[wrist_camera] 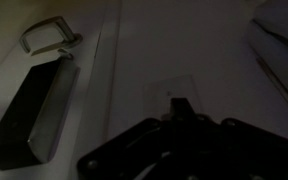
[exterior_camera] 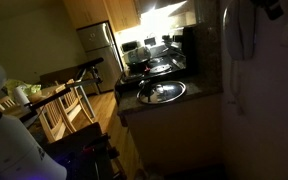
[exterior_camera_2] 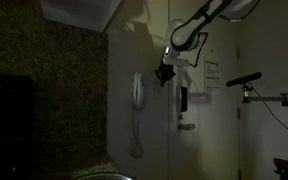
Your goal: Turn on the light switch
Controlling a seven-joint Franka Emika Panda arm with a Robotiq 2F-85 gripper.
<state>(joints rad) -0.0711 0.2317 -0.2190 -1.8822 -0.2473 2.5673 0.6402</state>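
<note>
- Room dark, so detail is poor in all views.
- Tool (exterior_camera_2: 166, 72) is raised to the wall on the outstretched arm, with the phone (exterior_camera_2: 137, 92) just beside it. Judged reason: the target is wall-mounted, so the arm reaches out rather than down.
- Wrist view: switch (wrist_camera: 174, 95) sits dead ahead of the tool, just past the fingertips. Touching or a small gap, cannot tell.
- Dark bar (wrist_camera: 32, 112) with a metal loop (wrist_camera: 44, 38) lies off to one side of the tool, across a wall seam, apart from the switch.
- Tool state: the fingers read as one dark mass. Closed.
- Judgement: the tool is squared on the plate so a short push will flip it. Approach looks near done, and the dark room suggests the switch is not yet on.
</note>
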